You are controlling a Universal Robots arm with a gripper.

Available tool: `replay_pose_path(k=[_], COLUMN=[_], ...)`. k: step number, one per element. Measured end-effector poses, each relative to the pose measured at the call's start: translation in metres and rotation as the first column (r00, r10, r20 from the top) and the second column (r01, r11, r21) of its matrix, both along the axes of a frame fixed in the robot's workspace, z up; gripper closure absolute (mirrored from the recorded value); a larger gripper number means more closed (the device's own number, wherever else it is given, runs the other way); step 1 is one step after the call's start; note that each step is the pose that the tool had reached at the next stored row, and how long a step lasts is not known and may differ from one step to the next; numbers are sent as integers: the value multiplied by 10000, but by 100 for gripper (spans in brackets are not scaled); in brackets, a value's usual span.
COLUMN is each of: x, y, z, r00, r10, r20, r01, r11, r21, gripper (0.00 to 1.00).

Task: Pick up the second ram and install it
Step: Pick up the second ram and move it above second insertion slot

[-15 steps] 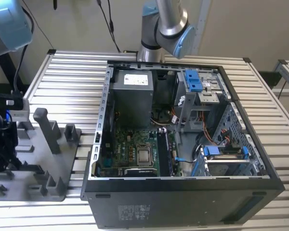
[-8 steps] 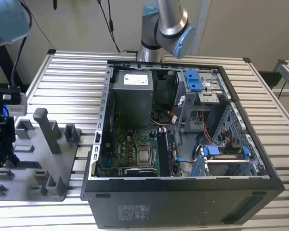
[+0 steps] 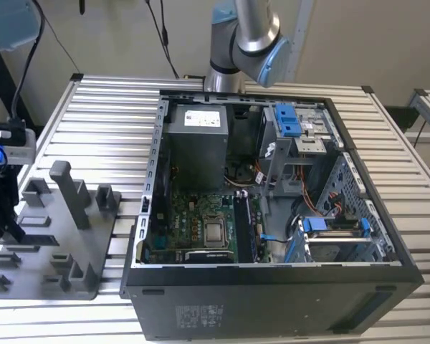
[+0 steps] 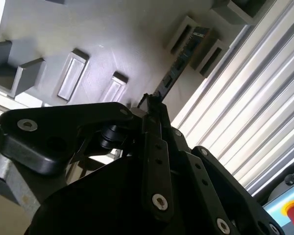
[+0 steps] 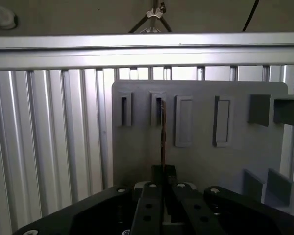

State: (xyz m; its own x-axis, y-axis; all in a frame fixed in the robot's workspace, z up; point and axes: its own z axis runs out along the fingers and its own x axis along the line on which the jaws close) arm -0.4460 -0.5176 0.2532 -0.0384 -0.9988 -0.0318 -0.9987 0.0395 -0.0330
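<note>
Ram (image 5: 162,137) first: in the first wrist view I see one stick, edge-on, a thin dark line held above the grey tray (image 5: 196,166). My hand (image 5: 164,172) has its two black fingers pinched together on the stick's near end. I count four slots in a row on the tray, two narrow and two wider. The ram is clear of the narrow ones, which are both empty. Four plain blocks stand off to one side. The tray is matt grey plastic and lies on a worktop (image 5: 49,137) of shiny ribbed metal slats.

The second wrist view gives me what the first cannot, the stick's flat face. It is a long dark strip with small parts along it, running from between two raised grey blocks to the fingertips.

The exterior view shows one open black case (image 3: 272,301) on the same worktop, with a green board, a grey box and blue clips inside. The tray lies just beside it, on the exterior view's left, with the hand's black body over the tray's outer edge. One silver arm (image 3: 247,36) with a blue-capped joint rises behind the case.
</note>
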Motion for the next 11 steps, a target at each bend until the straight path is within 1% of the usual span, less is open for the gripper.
replay_pose_path(k=[6, 8, 11], x=[0, 0, 0], y=[-2, -3, -4], z=[71, 110, 152], r00=[10000, 10000, 10000], r10=[9, 8, 8], r20=[-6, -20, -47], r01=[-9, -8, -8], r11=[10000, 10000, 10000], r21=[0, 0, -1], gripper=[86, 86, 86])
